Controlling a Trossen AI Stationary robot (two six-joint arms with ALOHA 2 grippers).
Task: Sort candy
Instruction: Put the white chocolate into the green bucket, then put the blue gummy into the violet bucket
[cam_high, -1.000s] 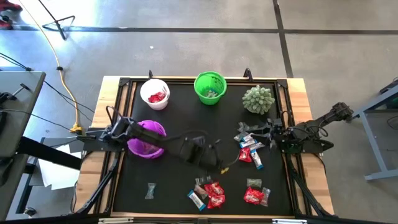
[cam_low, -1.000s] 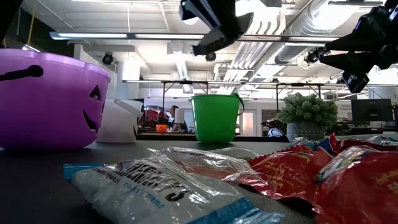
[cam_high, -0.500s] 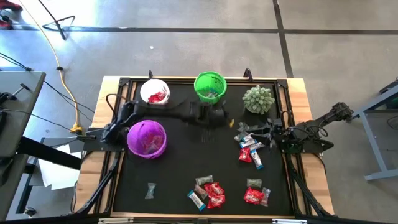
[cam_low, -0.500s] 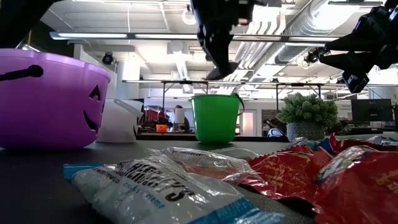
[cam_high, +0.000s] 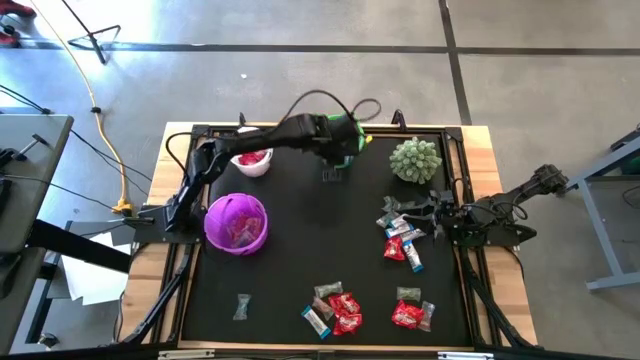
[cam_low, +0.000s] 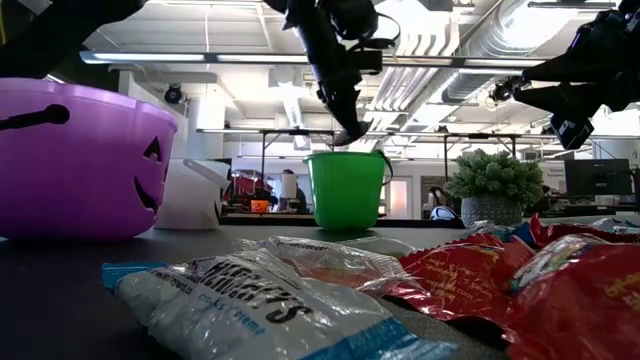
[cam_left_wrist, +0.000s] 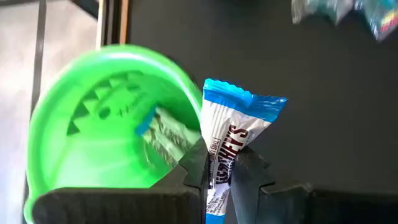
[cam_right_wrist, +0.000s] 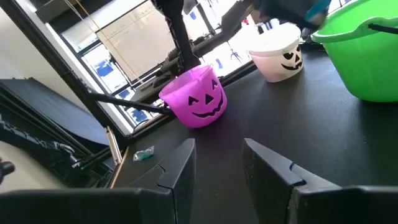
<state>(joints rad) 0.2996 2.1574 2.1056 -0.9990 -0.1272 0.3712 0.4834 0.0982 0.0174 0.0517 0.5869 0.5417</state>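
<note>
While pinched in the left gripper's (cam_left_wrist: 219, 177) jaws, blue-and-white candy (cam_left_wrist: 233, 134) above green bucket (cam_left_wrist: 99, 124).

I see three small buckets on the black table mat (cam_high: 300, 260). The green bucket (cam_high: 338, 141) stands at the far edge in the middle, the white bucket (cam_high: 249, 152) is to its left, also near the far edge, and the purple bucket (cam_high: 236, 222) stands closer to me on the left side. The purple and white ones have pumpkin faces. A spiky pale-green ball plant (cam_high: 415, 159) sits in the far right corner. A yellow cable (cam_high: 97, 110) lies on the floor.
</note>
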